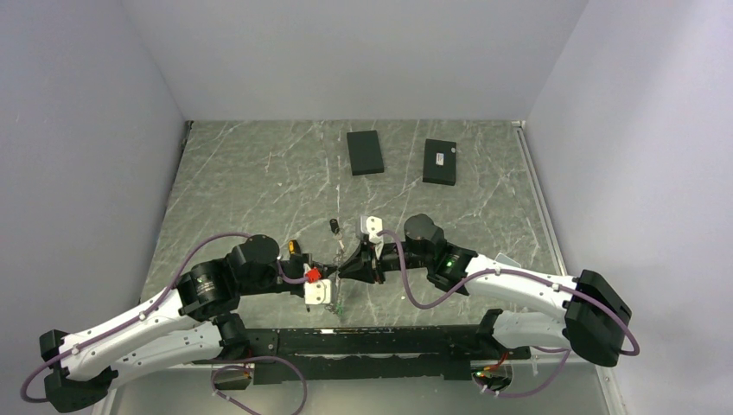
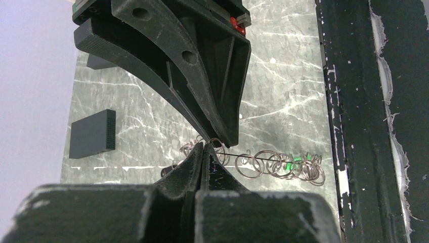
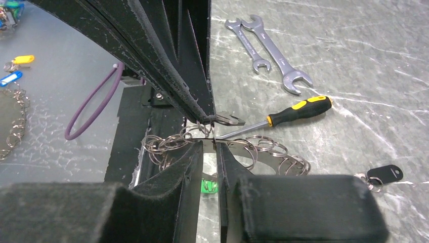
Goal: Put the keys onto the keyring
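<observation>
The keyring [image 2: 263, 158] shows edge-on as a thin grey line strung with small split rings and a green tag [image 2: 290, 165]. My left gripper [image 2: 203, 150] is shut on its edge. From above, the right gripper's fingers [image 2: 222, 116] reach down to the same spot. In the right wrist view the right gripper [image 3: 209, 148] straddles the keyring's flat band [image 3: 238, 148] and a small split ring, its jaws a narrow gap apart. One key [image 3: 383, 174] with a black head lies on the table to the right, also seen as the key [image 1: 334, 226] beyond both grippers. The arms meet mid-table at the left gripper [image 1: 335, 273] and right gripper [image 1: 348, 261].
A black-and-yellow screwdriver [image 3: 298, 109] and two silver wrenches [image 3: 268, 50] lie beyond the grippers. Two black boxes [image 1: 365, 152] [image 1: 440, 162] sit at the back of the marble table. The black base rail [image 2: 354, 121] runs close by the keyring. Yellow and blue tags [image 3: 15, 61] lie off to the left.
</observation>
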`<action>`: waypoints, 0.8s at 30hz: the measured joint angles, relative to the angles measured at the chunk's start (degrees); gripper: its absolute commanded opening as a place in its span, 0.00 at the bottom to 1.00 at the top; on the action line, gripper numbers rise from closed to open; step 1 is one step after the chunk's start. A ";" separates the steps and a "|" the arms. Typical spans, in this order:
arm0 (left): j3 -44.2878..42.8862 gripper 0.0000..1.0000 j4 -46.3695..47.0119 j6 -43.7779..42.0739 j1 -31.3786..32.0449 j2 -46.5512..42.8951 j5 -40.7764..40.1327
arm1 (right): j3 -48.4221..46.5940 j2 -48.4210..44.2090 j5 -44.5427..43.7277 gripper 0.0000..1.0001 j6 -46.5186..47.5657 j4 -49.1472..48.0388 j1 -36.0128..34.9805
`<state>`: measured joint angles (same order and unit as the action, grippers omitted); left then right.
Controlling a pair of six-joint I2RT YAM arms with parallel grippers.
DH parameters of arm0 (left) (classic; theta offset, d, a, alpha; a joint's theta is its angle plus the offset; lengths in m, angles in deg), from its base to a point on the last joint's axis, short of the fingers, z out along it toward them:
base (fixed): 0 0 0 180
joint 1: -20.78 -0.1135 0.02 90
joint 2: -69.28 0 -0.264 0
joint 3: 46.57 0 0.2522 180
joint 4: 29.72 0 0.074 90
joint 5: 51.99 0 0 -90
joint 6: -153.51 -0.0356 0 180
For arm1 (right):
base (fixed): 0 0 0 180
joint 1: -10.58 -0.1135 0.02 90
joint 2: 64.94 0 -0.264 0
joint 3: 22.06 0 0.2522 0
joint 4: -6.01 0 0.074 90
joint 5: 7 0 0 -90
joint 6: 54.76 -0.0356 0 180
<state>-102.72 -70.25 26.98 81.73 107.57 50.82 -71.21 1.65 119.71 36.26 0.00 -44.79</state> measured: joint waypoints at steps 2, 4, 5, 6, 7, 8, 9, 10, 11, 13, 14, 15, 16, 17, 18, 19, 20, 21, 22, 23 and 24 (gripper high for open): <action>0.00 0.00 0.00 0.15 0.00 0.00 0.00 | 0.00 0.15 0.00 0.11 0.00 -0.09 0.00; 0.00 0.00 -0.02 0.17 0.00 0.00 0.00 | 0.00 0.39 -0.02 0.03 -0.09 -0.09 0.00; 0.00 0.00 0.00 0.17 0.00 0.00 0.02 | 0.00 0.50 0.00 0.00 0.00 -0.11 0.00; 0.00 0.00 -0.02 0.20 0.00 0.00 0.04 | 0.00 0.61 0.00 0.00 -0.11 -0.04 0.00; 0.00 0.00 -0.09 0.20 0.00 0.00 0.07 | -0.02 0.72 -0.02 0.00 -0.15 -0.02 0.00; 0.00 0.00 -0.09 0.20 0.00 0.00 0.09 | -0.02 0.72 -0.02 0.00 -0.15 0.00 0.00; 0.00 0.00 -0.09 0.20 0.00 0.00 0.09 | -0.07 0.72 -0.11 0.00 -0.15 0.04 0.00; 0.00 0.00 -0.09 0.20 0.00 0.00 0.07 | -0.28 0.72 -0.22 0.00 -0.15 0.42 0.00; 0.00 0.00 -0.07 0.17 0.00 0.00 0.07 | -0.63 0.72 -0.24 0.00 -0.11 0.96 0.00; 0.00 0.00 -0.02 0.17 0.00 0.00 0.07 | -1.73 0.70 -0.31 0.00 0.09 3.13 0.00; 0.00 0.00 0.00 0.17 0.00 -0.07 0.04 | -2.25 0.66 -0.37 0.00 0.24 4.13 0.00; 0.00 0.00 0.02 0.17 0.00 -0.09 0.07 | -2.93 0.52 -0.50 0.00 0.46 5.55 0.00; 0.00 0.00 0.15 0.17 0.00 -0.17 0.07 | -3.58 0.26 -0.70 0.00 0.70 7.06 0.00; 0.00 0.00 0.37 0.15 0.00 -0.22 0.07 | -4.31 -0.09 -0.81 0.00 1.01 8.70 0.00; 0.00 0.00 0.59 0.17 0.00 -0.26 0.07 | -5.03 -0.46 -0.94 0.00 1.29 10.23 0.00; 0.00 0.00 0.83 0.15 0.00 -0.28 0.07 | -5.66 -0.85 -1.14 0.00 1.60 11.47 0.00; 0.00 0.00 1.01 0.15 0.00 -0.31 0.07 | -6.45 -1.22 -1.31 0.00 1.99 13.07 0.00; 0.00 0.00 1.11 0.15 -0.02 -0.33 0.07 | -7.10 -1.49 -1.44 0.00 2.36 14.38 0.00; 0.00 0.00 1.20 0.17 -0.02 -0.33 0.07 | -7.82 -1.66 -1.60 0.00 2.71 15.87 0.00; 0.00 0.00 1.25 0.15 0.00 -0.33 0.07 | -8.63 -1.77 -1.66 0.00 3.17 17.35 0.00; 0.00 0.00 1.25 0.15 -0.02 -0.33 0.07 | -9.49 -1.77 -1.70 0.00 3.63 18.86 0.00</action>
<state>-102.72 -69.00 27.13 81.71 107.24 50.89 -80.70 -0.12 118.00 39.88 18.87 -44.79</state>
